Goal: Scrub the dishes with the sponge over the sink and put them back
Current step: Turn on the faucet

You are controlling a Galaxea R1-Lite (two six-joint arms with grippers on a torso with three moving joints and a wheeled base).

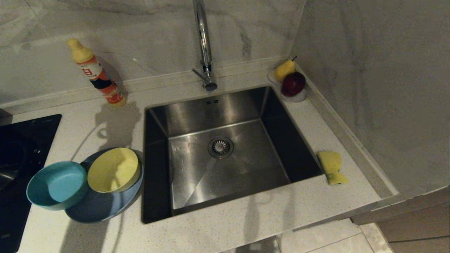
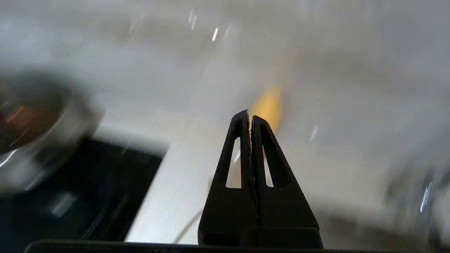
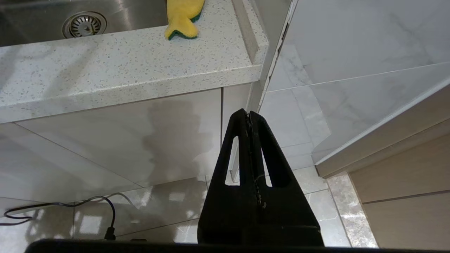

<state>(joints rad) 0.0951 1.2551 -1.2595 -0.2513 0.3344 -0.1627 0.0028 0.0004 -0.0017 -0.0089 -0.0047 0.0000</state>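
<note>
The left hand (image 2: 250,117) is clenched on nothing, its two black fingers pressed together in a blurred wrist view that shows a dark hob corner, pale table and a yellow smear beyond the tips. The right hand (image 3: 249,114) is likewise clenched and empty, parked low in front of the cabinet with the floor beneath it. Neither arm appears in the head view. There, the dishes sit on the table to the left of the sink (image 1: 225,154): the teal-blue bowl (image 1: 57,185) and the yellow bowl (image 1: 113,169) rest side by side on the periwinkle-blue plate (image 1: 102,205), the teal one overhanging its left edge. The sponge (image 1: 332,166), fish-shaped with a green underside, lies on the table just beside the sink's right rim. Nothing is in the basin, so either no scrubbing has begun or the dishes are already back; the scene alone cannot say which. If work remains, the next move calls for one hand to open and take a dish while the other collects the sponge. Whether the dishes are clean is not discernible, and what the yellow smear is cannot be told.
</note>
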